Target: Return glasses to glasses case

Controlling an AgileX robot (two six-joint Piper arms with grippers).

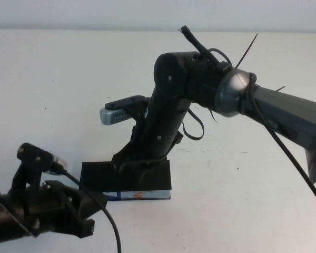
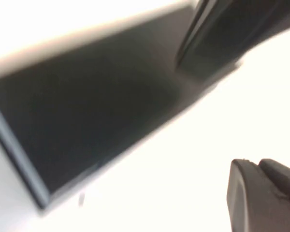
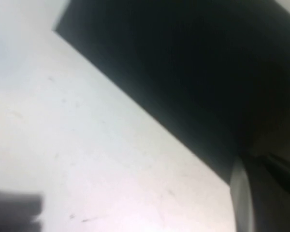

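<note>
Nearest you, the left gripper [image 1: 76, 213] sits low at the table's [image 1: 242, 211] near left edge, just beside the glasses case [image 1: 100, 176]; you cannot tell how its fingers stand. The case lies shut, flat black lid up, white printed front edge toward you, so anything inside is hidden. The right gripper [image 1: 134, 166] presses down on the lid, fingers not readable. Beyond stretches plain white tabletop.

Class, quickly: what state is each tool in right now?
Left tool: beside the case, cannot be told.
Right tool: down on the case lid, cannot be told.
</note>
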